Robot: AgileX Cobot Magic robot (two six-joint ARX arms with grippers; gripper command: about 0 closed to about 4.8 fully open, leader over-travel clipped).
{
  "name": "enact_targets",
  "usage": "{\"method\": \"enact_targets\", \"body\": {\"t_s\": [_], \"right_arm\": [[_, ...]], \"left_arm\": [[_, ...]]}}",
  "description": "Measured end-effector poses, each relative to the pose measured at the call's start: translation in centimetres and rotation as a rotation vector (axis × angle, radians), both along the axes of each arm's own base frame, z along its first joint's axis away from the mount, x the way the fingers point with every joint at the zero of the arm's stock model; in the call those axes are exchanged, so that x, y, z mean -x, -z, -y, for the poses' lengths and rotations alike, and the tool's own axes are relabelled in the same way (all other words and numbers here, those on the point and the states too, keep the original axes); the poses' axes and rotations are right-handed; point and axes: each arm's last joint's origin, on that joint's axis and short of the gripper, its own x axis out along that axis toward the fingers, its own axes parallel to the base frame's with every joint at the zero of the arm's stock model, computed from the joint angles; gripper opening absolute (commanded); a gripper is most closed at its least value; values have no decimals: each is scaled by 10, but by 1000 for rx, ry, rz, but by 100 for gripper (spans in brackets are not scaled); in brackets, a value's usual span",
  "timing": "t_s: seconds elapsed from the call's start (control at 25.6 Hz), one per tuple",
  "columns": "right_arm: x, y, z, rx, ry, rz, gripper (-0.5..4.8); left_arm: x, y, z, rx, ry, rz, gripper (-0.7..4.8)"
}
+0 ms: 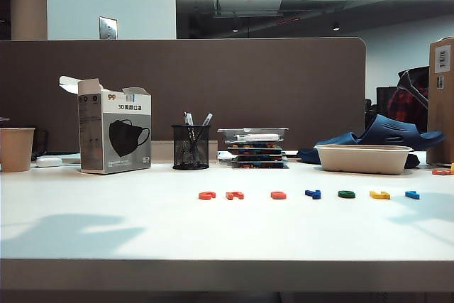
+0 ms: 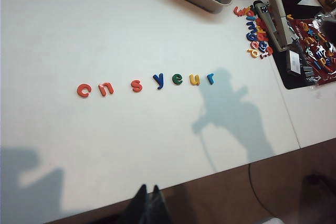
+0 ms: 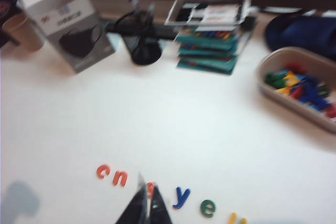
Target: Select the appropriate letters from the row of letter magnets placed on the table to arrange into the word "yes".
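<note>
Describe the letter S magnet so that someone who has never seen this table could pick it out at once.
On the white table, a row of seven letter magnets lies in front of the black mesh pen holder and the beige tray. The S is third from the orange-red end of the row, with the dark blue Y beside it. Its two orange-red fellows, c and n, sit together across a wider gap.

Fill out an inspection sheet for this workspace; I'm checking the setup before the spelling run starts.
Surface: white table, arm shadows on it.
Job's things: row c, n, s, y, e, u, r; orange-red S, dark blue Y, green E untouched.
Clutter: mask box, pen cup, letter tray, paper cup.
Grippers: left gripper fingers shut, off the table's front edge; right gripper shut short of the S.
Cables: a thin one beyond the table's front edge.
Surroundings: brown partition.
</note>
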Motion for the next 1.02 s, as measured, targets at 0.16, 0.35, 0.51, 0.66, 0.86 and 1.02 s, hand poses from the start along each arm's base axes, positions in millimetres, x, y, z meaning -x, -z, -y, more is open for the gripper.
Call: {"method": "enact_targets", "body": {"t_s": [0.16,0.35,0.51,0.66,0.86,1.02], "right_arm": [[-25,18,-15,19,-95,-71,13],[-56,55,-38,108,-215,-162,91],[-71,77,-42,148,-256,-212,168],[-85,100,-46,236,-333,-220,172],[-98,121,-53,298,-406,-207,205],[-108,134,-57,312,-423,-194,213]], "left_arm": [[0,0,0,1,0,0,-5],[0,0,0,1,0,0,-5],[0,0,0,0,0,0,-5],[0,0,0,0,0,0,-5],[0,0,0,0,0,0,-5],[0,0,0,0,0,0,-5]]}}
